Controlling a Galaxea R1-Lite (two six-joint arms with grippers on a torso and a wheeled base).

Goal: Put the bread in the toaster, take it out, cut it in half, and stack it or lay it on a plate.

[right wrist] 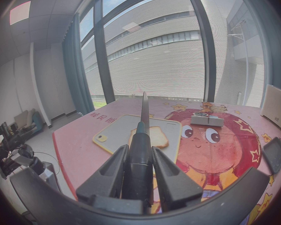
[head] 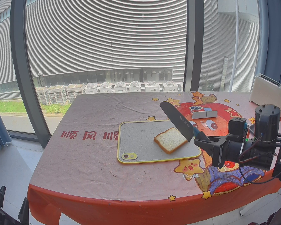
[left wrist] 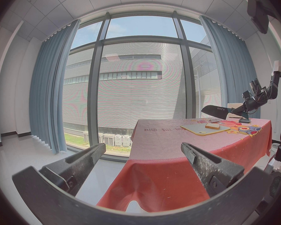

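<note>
The bread [head: 170, 140] lay whole on the board [head: 137, 141], apparently out of the toaster [head: 267, 91]. The right claw [head: 203, 140] clasped a knife [head: 178, 119] raised near it; the left claw [left wrist: 143, 147] gaped wide. Cutting and plating remained.

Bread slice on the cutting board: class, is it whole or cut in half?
Whole: the bread slice lies flat on the cutting board in one piece, uncut.

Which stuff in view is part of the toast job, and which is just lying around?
In the job: bread on the cutting board; knife in the right gripper; toaster; dark tray, perhaps the plate.
Lying about: grey block beyond the board; tablecloth; left gripper, open, off the table.
</note>
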